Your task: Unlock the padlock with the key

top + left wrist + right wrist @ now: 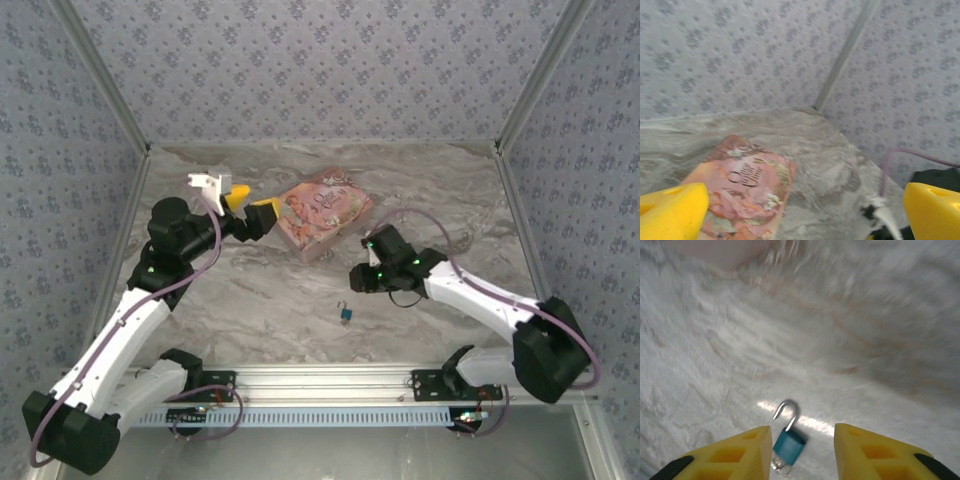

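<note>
Marble table (250, 300) — right pincer (802, 440) angled down, jaws apart, above padlock (788, 447).

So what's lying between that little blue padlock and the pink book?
Nothing; in the top view, the stretch of table from padlock to book is bare.

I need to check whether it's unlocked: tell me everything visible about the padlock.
The padlock is tiny, with a blue-teal body and thin silver shackle whose hooked end looks swung free, apparently open. It lies on the marbled table, below the right end effector's parted yellow fingers; something pale sits at its base, too blurred to name.
</note>
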Tool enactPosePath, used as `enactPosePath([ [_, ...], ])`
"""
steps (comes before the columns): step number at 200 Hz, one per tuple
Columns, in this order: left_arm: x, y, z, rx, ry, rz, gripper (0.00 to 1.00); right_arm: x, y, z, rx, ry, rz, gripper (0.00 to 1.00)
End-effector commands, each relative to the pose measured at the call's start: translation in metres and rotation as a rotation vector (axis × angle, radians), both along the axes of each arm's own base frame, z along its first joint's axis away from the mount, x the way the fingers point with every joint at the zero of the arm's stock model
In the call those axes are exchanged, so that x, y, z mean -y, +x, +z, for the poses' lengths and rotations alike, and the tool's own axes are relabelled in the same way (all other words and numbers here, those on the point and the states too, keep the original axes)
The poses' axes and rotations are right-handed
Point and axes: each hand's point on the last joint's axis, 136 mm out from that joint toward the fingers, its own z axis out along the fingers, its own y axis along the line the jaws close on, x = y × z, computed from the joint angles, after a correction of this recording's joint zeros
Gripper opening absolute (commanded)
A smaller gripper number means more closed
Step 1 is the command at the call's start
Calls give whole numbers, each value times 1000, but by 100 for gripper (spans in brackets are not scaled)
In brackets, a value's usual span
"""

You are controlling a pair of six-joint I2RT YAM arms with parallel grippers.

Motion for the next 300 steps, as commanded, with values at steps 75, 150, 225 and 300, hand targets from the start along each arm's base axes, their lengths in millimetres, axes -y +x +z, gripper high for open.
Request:
enactPosePath([
  [75, -127, 40, -79, -128, 212, 665, 99, 147, 47, 112, 575, -169, -400, 85],
  [150, -201, 41, -163, -285, 299, 1000, 99, 248, 47, 72, 725, -239, -775, 100],
  [225, -204, 54, -198, -302, 509, 945, 99, 275, 72, 5, 675, -281, -773, 100],
  [300, -195, 69, -222, -117, 505, 887, 99, 248, 113, 9, 792, -215, -560, 100],
])
